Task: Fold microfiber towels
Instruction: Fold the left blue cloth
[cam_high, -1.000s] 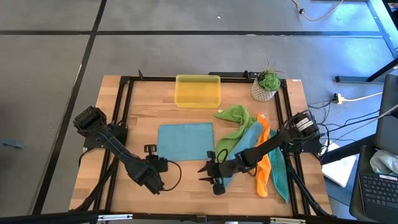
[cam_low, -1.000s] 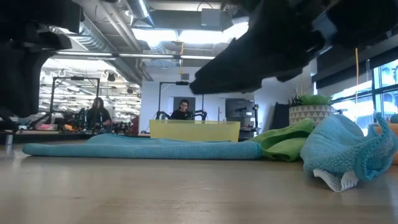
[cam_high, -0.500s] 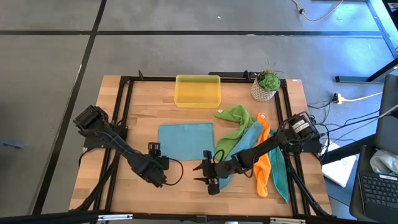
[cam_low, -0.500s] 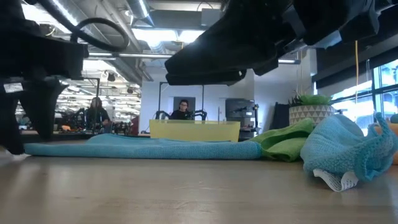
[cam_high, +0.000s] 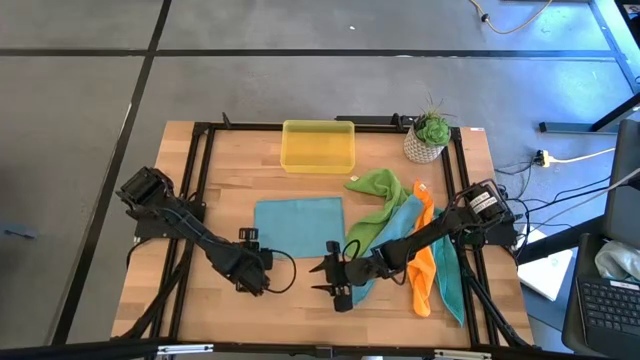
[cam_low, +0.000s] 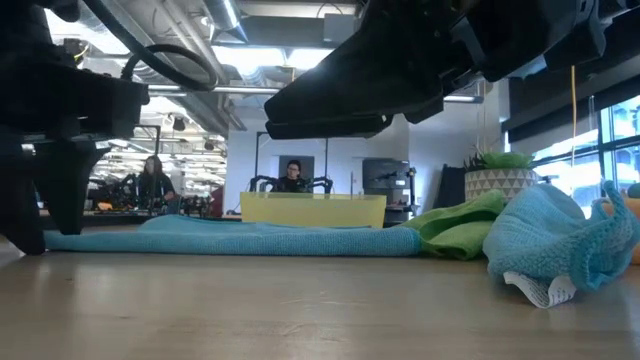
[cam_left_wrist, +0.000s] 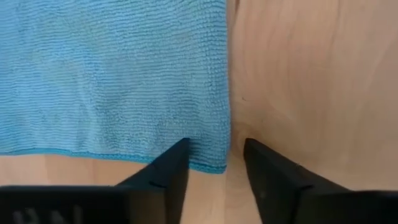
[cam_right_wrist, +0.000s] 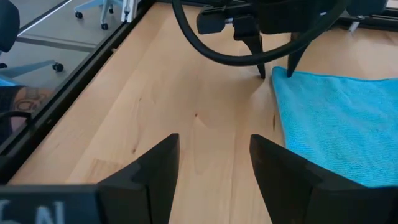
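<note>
Your left pincer (cam_left_wrist: 214, 163) stood open astride the near left corner of the flat teal microfiber towel (cam_high: 298, 227) at mid-bench; your right pincer (cam_right_wrist: 211, 167) stood open, empty, by its near right corner.

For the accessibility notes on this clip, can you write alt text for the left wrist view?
A flat teal towel lies on the wooden table, one corner just ahead of the left gripper. The two dark fingers are open, one over the towel's corner edge, the other over bare wood, holding nothing.
</note>
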